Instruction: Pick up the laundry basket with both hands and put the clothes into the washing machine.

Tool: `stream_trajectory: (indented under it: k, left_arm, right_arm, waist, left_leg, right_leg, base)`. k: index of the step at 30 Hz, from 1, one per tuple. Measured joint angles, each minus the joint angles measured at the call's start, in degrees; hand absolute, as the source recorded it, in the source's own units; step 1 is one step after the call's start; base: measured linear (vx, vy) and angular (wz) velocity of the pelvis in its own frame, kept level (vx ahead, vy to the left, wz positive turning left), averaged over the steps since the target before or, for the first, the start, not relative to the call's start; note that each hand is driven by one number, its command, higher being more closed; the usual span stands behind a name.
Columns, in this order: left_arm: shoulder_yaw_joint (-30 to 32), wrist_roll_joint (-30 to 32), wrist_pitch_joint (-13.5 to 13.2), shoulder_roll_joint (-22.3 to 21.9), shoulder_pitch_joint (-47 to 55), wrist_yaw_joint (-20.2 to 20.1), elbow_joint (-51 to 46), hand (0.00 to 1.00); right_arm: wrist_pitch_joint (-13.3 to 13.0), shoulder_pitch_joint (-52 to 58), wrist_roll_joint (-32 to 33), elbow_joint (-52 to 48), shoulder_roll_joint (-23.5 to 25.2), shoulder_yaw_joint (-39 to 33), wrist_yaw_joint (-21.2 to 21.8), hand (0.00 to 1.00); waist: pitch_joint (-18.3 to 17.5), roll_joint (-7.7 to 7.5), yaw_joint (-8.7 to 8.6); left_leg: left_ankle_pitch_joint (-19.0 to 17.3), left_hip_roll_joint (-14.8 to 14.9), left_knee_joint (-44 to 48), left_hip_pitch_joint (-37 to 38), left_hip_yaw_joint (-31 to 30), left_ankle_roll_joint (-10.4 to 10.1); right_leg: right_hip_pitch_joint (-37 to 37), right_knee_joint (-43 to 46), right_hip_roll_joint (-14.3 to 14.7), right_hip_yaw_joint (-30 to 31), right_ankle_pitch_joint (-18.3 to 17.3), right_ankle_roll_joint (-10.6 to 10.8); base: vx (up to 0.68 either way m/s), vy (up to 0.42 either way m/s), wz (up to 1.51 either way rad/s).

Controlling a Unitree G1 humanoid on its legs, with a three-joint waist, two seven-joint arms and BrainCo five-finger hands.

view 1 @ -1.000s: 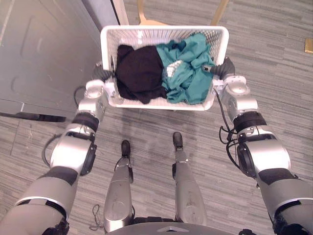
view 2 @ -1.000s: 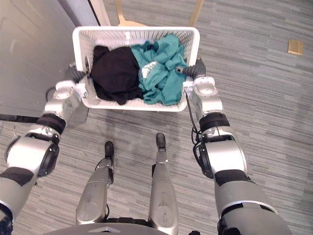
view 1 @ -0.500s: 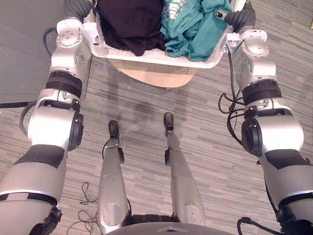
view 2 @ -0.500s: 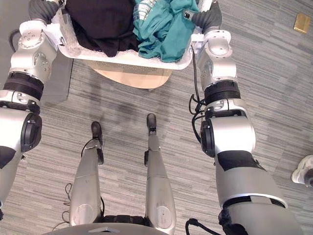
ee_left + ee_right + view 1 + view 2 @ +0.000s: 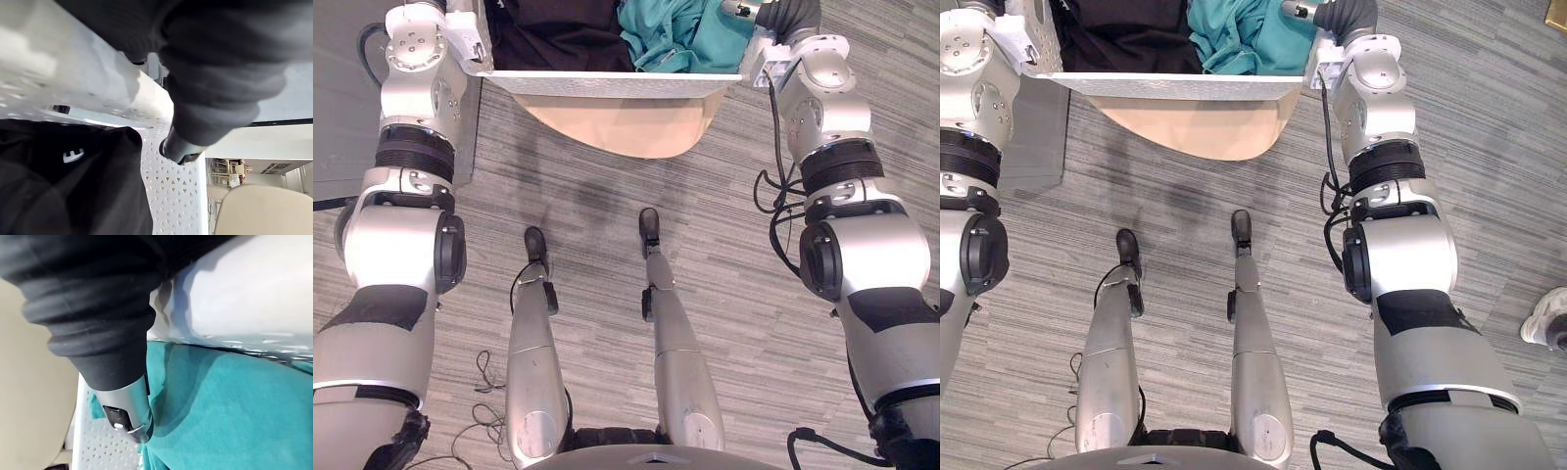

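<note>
Now: laundry basket [image 5: 617,83] set down between hands, on beige chair seat [image 5: 626,122]. Left hand [image 5: 220,63] at left-end rim, right hand [image 5: 98,308] right-end rim, both opening to release it. Black garment [image 5: 558,34] at left end, teal garment [image 5: 680,29] at right. Load probably light, soft; perforated plastic stiff, may flex. Best held by end rims, level.

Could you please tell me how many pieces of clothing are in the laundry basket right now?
2. A black garment lies in the robot's-left half of the laundry basket, and a teal garment in the right half. More may be hidden underneath.
</note>
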Motion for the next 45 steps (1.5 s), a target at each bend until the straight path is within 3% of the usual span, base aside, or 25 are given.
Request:
stream_trajectory:
  k: [5, 9, 15, 21, 26, 32, 34, 38, 45]
  left_arm:
    - [1.65, 1.15, 0.00, 0.32, 1.25, 0.30, -0.24, 0.00]
    - [2.39, 0.91, -0.07, 1.72, 4.87, 1.64, -6.06, 0.00]
    - [1.28, -0.08, -1.19, 5.52, 13.74, 4.86, -22.15, 0.00]
    - [-3.01, 1.25, -4.98, 5.64, 19.11, 6.63, -35.83, 0.00]
    - [-5.70, 2.27, -5.90, 5.10, 24.49, 6.49, -40.86, 0.00]
    - [-6.95, 2.36, -6.13, -1.44, 33.77, 4.86, -46.12, 0.00]
    - [-8.23, 2.36, -6.15, -4.68, 40.57, 3.48, -49.32, 0.00]
    - [-7.88, 2.36, -6.21, -8.33, 49.39, 2.10, -52.53, 0.00]
    - [3.54, 3.35, -6.25, -18.88, 73.45, -0.01, -58.26, 0.00]
  right_arm:
    - [-0.11, 0.00, 0.42, -0.06, 0.54, 1.36, 0.25, 0.00]
    - [-0.11, 1.26, 2.45, -3.32, 0.42, 4.65, 0.27, 0.00]
    - [-0.76, 17.44, 2.34, -31.87, -3.90, 6.51, 0.23, 0.00]
    - [-3.52, 38.95, -0.98, -52.59, -4.91, -0.48, 0.38, 0.00]
    - [-4.98, 52.35, -3.24, -59.83, -4.95, -10.85, 1.56, 0.00]
    - [-5.05, 65.99, -5.43, -61.37, -3.07, -19.81, 2.75, 0.00]
    - [-5.05, 71.36, -5.94, -61.35, -0.76, -22.48, 2.87, 0.00]
    - [-5.05, 78.15, -7.69, -61.39, 2.45, -24.16, 4.04, 0.00]
    - [-5.04, 96.30, -9.95, -61.29, 13.84, -31.38, 6.46, 0.00]
  waist:
    - [0.00, 0.00, -0.04]
    - [0.00, 0.00, -0.20]
    - [0.00, 0.00, -0.04]
    - [-0.05, -0.02, 0.40]
    - [-0.13, 0.02, 0.30]
    - [-0.76, 0.20, 0.71]
    - [-4.92, 0.23, 0.60]
    - [-8.84, 0.44, 0.86]
    - [-15.15, 3.16, 1.34]
  left_leg:
    - [-0.57, 0.22, 1.33, -0.03, 0.30, 0.20]
    - [-0.78, 0.60, 2.22, 0.10, 0.49, 0.12]
    - [-0.99, 0.73, 1.97, 3.39, 1.62, 0.20]
    - [-1.12, -0.99, -1.06, 10.65, 2.42, 1.13]
    - [-0.29, -2.99, -2.93, 15.51, 3.77, 1.73]
    - [0.18, -5.34, -5.58, 21.98, 3.63, 2.24]
    - [-0.03, -6.22, -7.31, 22.97, 3.54, 2.63]
    - [0.52, -7.34, -9.05, 25.70, 4.02, 2.35]
    - [0.70, -8.80, -14.84, 34.55, 4.11, 2.24]
  right_leg:
    - [0.02, 0.57, 0.25, 0.42, -0.05, 0.05]
    - [0.03, 1.18, 0.75, 0.99, -0.05, 0.05]
    - [2.22, 2.01, 0.72, 1.74, -0.48, 0.10]
    - [7.77, 3.84, -0.78, 1.25, -3.46, 0.60]
    - [11.29, 5.32, -3.23, 1.03, -4.79, 1.09]
    - [15.88, 7.85, -5.51, 0.13, -7.88, 1.46]
    - [15.94, 8.92, -6.40, -0.12, -9.64, 1.35]
    - [16.49, 11.14, -7.33, 0.10, -11.31, 1.62]
    - [21.26, 14.56, -8.44, -0.10, -16.72, 1.47]
  base:
    - [-0.02, -0.007, -0.04]
    - [-0.03, -0.022, -0.08]
    - [0.00, -0.012, -0.07]
    - [0.03, -0.003, 0.12]
    - [0.05, 0.019, 0.13]
    - [0.06, 0.003, 0.14]
    - [0.08, -0.017, 0.14]
    - [0.10, -0.011, 0.04]
    - [0.08, -0.029, 0.02]
